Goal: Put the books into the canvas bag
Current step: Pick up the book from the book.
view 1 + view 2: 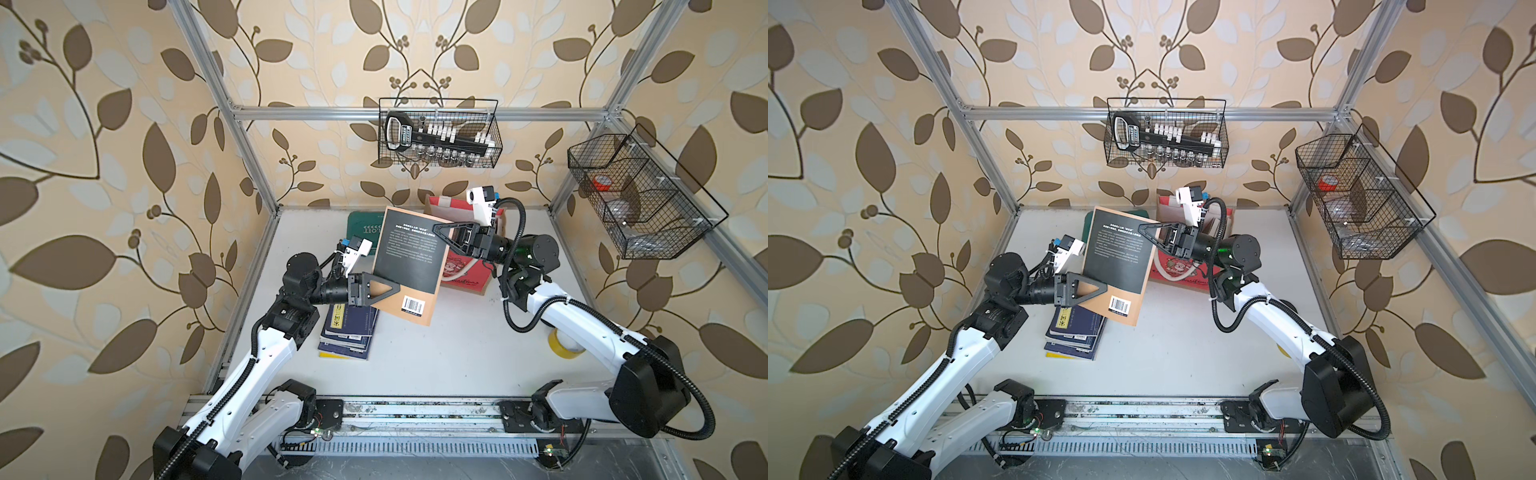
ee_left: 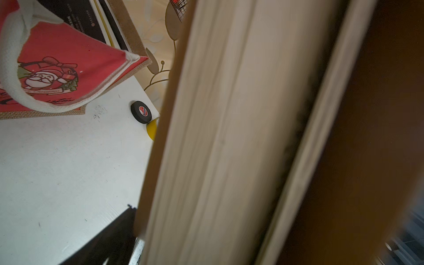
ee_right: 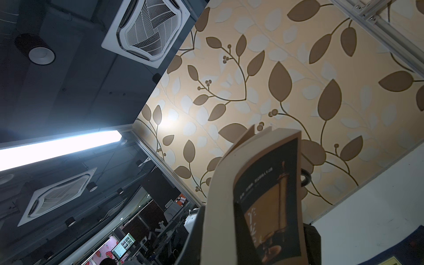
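The right jaws were clamped tight on the far top edge of a dark paperback book (image 1: pixel 409 257) with a tan strip and a barcode. The book hung tilted in the air. The left jaws were wide apart at its near low side, with one jaw over the cover. I could not tell if they touched it. Under the left jaws, a pile of thin dark blue books (image 1: pixel 347 334) lay flat on the white surface (image 1: pixel 457 353). Just behind the held book stood the red and tan canvas bag (image 1: pixel 459 272), with dark books inside (image 2: pixel 78 18).
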`<move>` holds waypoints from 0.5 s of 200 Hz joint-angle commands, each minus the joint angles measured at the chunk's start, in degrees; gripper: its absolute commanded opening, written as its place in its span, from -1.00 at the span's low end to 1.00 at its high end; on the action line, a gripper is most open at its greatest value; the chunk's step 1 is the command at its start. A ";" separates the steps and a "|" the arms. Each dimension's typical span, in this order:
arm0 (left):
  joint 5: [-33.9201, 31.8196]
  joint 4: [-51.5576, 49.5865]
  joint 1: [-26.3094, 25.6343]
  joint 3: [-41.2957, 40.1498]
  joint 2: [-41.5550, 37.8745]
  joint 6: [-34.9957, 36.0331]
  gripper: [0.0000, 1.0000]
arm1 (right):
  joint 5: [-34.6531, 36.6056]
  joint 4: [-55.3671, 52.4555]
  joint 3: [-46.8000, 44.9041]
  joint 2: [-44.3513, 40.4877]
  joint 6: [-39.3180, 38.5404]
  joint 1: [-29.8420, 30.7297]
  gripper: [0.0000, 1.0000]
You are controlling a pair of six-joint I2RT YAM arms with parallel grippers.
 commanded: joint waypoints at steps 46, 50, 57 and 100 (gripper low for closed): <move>2.90 -0.37 -0.66 3.53 -3.05 1.71 0.85 | -0.49 3.81 -3.78 0.58 0.29 -5.79 -1.00; 2.91 -0.29 -0.66 3.66 -3.04 1.69 0.84 | -0.63 3.04 -3.90 0.67 -0.17 -6.06 -1.00; 2.89 -0.10 -0.66 3.84 -3.12 1.54 0.83 | -0.82 2.15 -4.22 0.82 -0.76 -6.54 -1.00; 3.09 -0.02 -0.66 4.77 -2.97 1.43 0.79 | -3.33 -0.35 -4.55 2.81 -4.30 -7.21 -1.00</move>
